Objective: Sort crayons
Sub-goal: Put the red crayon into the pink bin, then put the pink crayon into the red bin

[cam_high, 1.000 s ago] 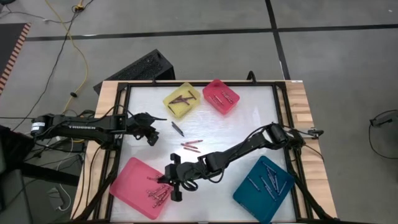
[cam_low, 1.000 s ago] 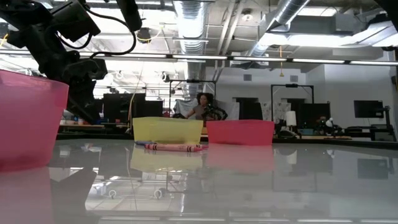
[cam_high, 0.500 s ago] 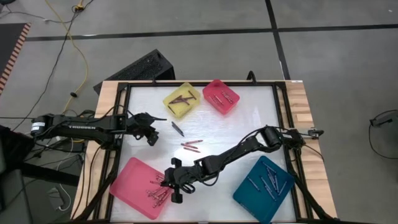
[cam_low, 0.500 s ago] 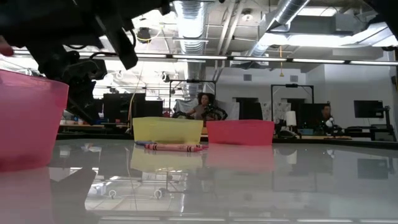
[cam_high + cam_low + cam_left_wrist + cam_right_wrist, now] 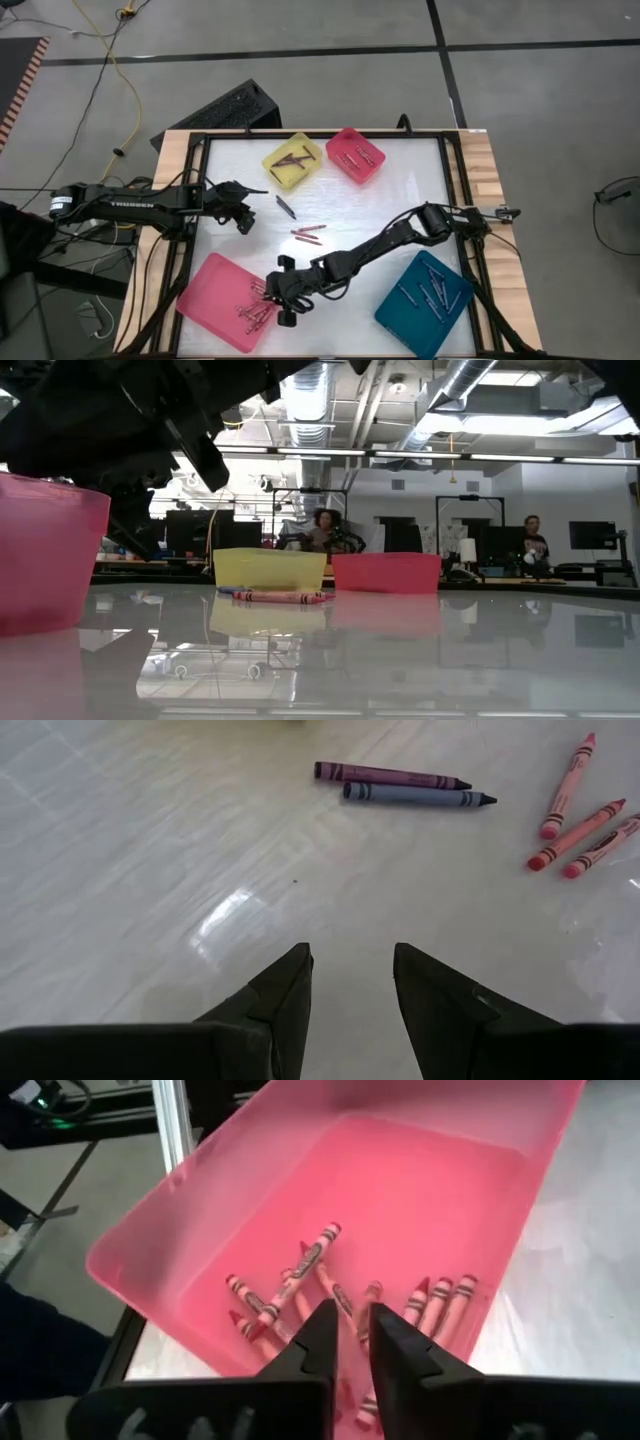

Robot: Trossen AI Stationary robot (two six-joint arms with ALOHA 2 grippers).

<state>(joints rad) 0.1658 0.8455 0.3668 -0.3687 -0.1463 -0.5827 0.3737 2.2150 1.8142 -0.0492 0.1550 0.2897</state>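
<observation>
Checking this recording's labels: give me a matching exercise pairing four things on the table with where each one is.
Things
1. right gripper
2. left gripper
3. teal tray
4. yellow tray

Places
A. far side of the table, beside the small pink tray
B. over bare table, near two loose crayons
C. near right corner, holding crayons
D. above the large pink tray with red crayons in it

Pairs: 1-D, 2-B, 3-C, 4-A
</observation>
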